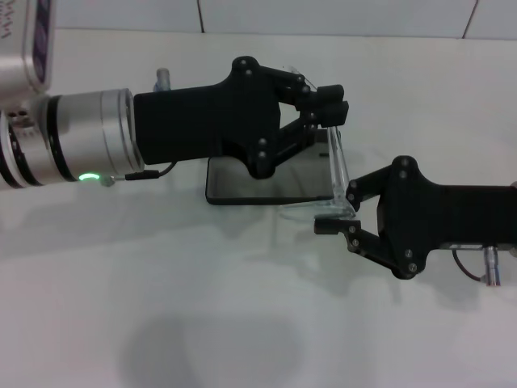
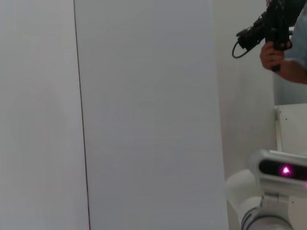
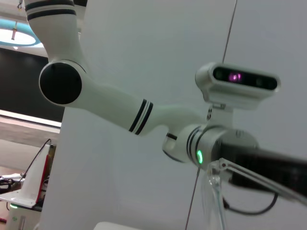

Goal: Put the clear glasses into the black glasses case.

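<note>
Case: the black glasses case (image 1: pixel 266 187) lies open on the table (image 1: pixel 161 307), mid-scene.
Left gripper (image 1: pixel 329 103): over the case, reaching in from the left.
Right gripper (image 1: pixel 338 212): reaching in from the right.
Glasses: the clear glasses (image 1: pixel 339 174) are held in the air between both grippers, well above the case.
</note>
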`<state>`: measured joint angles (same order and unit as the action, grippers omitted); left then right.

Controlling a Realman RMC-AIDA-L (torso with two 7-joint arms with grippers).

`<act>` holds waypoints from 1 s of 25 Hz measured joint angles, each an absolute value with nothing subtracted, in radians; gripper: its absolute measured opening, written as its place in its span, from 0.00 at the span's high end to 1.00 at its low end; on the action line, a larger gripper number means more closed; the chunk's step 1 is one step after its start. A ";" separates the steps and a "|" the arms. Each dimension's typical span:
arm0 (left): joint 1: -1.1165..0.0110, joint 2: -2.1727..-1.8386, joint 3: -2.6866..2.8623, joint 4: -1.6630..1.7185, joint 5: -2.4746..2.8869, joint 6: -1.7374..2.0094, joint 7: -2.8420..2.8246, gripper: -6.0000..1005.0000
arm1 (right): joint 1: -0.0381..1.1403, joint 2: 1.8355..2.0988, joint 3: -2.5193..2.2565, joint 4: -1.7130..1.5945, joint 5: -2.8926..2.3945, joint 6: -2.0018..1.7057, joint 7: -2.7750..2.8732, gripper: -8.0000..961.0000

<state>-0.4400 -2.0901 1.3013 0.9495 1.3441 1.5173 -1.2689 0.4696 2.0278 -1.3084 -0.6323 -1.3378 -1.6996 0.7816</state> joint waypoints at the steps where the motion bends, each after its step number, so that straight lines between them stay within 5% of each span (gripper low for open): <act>1: -0.439 -2.091 1.305 0.948 1.345 1.513 -1.269 0.89 | 0.470 2.028 -1.309 -0.641 -1.335 -1.700 0.781 0.87; 25: -0.443 -2.092 1.328 0.889 1.346 1.508 -1.265 0.89 | 0.470 2.028 -1.311 -0.682 -1.255 -1.692 0.739 0.87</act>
<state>-0.4425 -2.0918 1.3284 0.8893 1.3456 1.5081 -1.2650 0.4698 2.0279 -1.3114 -0.6820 -1.2546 -1.6922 0.7395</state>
